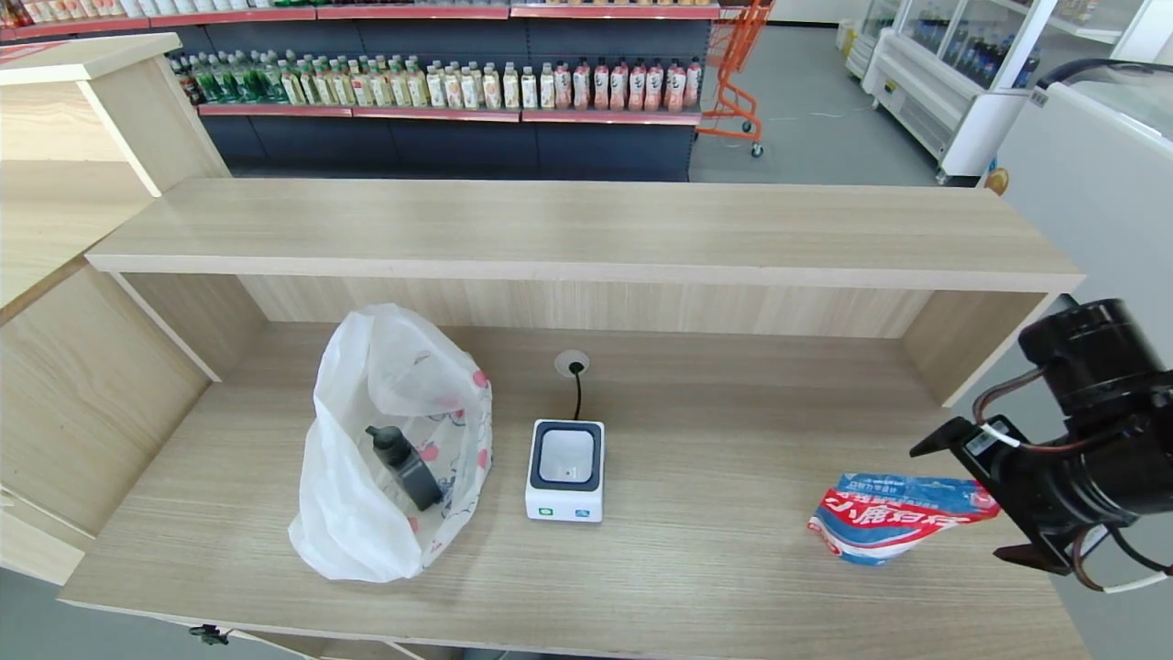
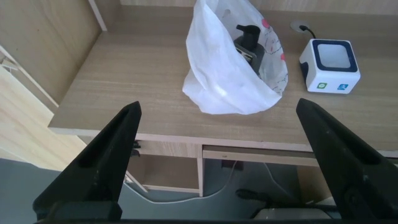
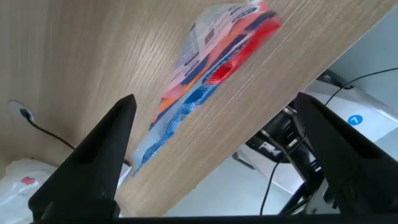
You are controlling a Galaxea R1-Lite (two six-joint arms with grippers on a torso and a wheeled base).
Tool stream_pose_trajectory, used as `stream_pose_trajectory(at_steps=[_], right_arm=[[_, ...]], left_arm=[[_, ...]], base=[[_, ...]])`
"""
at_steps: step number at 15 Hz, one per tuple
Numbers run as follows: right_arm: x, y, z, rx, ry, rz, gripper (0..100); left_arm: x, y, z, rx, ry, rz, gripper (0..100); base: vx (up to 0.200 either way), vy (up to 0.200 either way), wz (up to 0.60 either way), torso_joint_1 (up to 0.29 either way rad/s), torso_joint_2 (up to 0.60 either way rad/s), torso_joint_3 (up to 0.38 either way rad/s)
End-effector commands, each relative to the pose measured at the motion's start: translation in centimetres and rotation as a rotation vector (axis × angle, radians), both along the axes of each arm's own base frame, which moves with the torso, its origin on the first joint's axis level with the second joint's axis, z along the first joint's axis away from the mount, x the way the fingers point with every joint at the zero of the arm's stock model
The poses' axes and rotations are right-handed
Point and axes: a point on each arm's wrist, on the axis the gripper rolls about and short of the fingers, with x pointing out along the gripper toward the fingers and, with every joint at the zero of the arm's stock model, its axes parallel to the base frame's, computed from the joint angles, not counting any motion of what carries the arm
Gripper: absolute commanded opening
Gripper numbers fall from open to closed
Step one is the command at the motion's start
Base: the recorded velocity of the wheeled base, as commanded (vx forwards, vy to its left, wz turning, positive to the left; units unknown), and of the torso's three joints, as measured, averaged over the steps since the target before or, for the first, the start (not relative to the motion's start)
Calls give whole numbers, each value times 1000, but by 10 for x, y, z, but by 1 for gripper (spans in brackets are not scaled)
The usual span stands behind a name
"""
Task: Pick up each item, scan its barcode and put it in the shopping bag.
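left pincer spread wide off the light wooden worktop, white plastic shopping bag holding a black pump bottle just left of the white box scanner, red-and-blue flat pouch well right of the scanner, right pincer gaping wide beside it

You'll see your right arm as stacked matte-black cylinders, a rounded cap on top. Brown cables loop from joint to joint — one thin white lead curls out low down. A small white label sits at the wrist. Both the left pincer and right pincer carry plain black, wedge-shaped fingers with dull, flat faces.
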Motion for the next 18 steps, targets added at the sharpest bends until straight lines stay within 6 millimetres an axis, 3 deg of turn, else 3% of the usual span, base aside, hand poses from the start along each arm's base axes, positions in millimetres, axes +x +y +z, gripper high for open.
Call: stream_pose_trajectory(at_steps=[1,6,7,13,15,18], right_arm=[[19,12,-25,-15,63,34,100],[48,18,-56,-65,65,14,100],[50,18,-60,-67,69,15,0],[63,27,-88,-189,127,102,0],[61,31,-80,-217,104,161,0],[54,36,-52,-240,-26,226,0]], left_arm=[[0,0,0,0,0,2,100],[0,0,0,0,0,2,100],[0,0,0,0,0,2,100],[0,0,0,0,0,0,100],[0,0,0,0,0,2,100],[0,0,0,0,0,0,100]], base=[[0,0,0,0,0,0],[0,0,0,0,0,0],[0,0,0,0,0,0],[0,0,0,0,0,0],[0,0,0,0,0,0],[0,0,0,0,0,0]])
